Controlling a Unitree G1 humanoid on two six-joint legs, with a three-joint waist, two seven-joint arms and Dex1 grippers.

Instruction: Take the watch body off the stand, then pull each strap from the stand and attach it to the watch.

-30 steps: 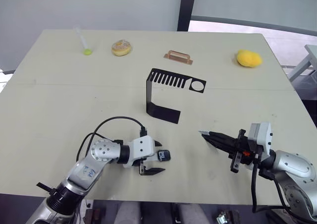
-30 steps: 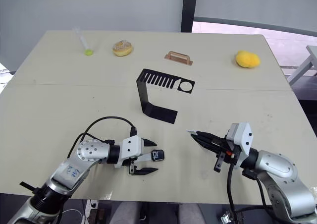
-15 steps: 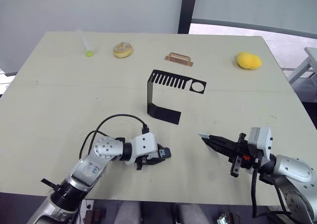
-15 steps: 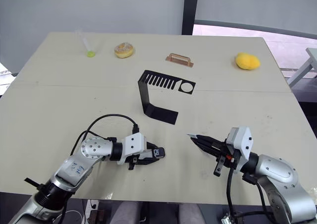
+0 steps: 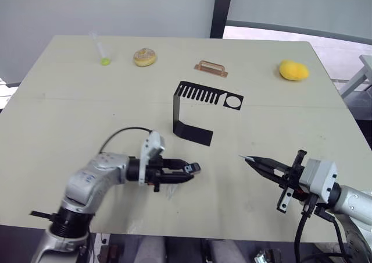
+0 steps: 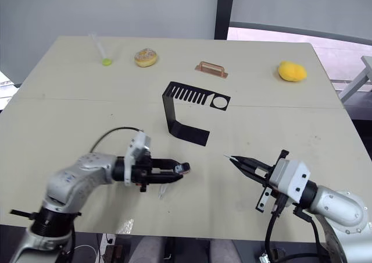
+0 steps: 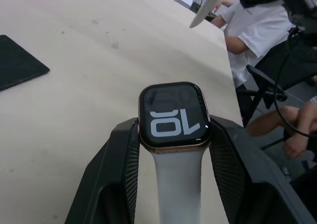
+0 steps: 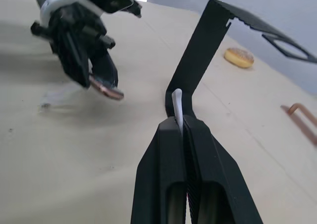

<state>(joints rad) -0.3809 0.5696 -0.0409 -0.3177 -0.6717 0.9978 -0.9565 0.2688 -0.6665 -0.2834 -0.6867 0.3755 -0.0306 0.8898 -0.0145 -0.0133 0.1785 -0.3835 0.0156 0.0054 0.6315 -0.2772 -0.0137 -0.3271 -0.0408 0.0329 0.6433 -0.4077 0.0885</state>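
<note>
My left gripper (image 5: pixel 189 172) is clamped on the watch body (image 7: pixel 174 116), one finger against each side of the case, held a little above the table (image 5: pixel 52 129). The screen faces my wrist camera and shows white digits. One white strap (image 7: pixel 179 184) is already joined to the case and runs back between my fingers. Beyond my left fingertips the table top is bare, open room reaching across to my other hand.

Ahead of both hands, between them and toward the far side, the black stand (image 5: pixel 197 113) sits upright on its flat foot, with its comb slots and round hole on the upper arm. Nothing hangs in the slots.

My right gripper (image 5: pixel 260 163) is pinched narrow on the second strap (image 8: pixel 177 105), whose white tip pokes out past my fingertips and points toward my left hand. The near table edge runs just behind both wrists.

Along the far edge, well beyond my reach as I sit, lie a clear tube with a green tip (image 5: pixel 99 49), a doughnut (image 5: pixel 144 57), a copper-coloured bar (image 5: pixel 211 67), and a yellow lump (image 5: pixel 293 70) beyond my right hand.
</note>
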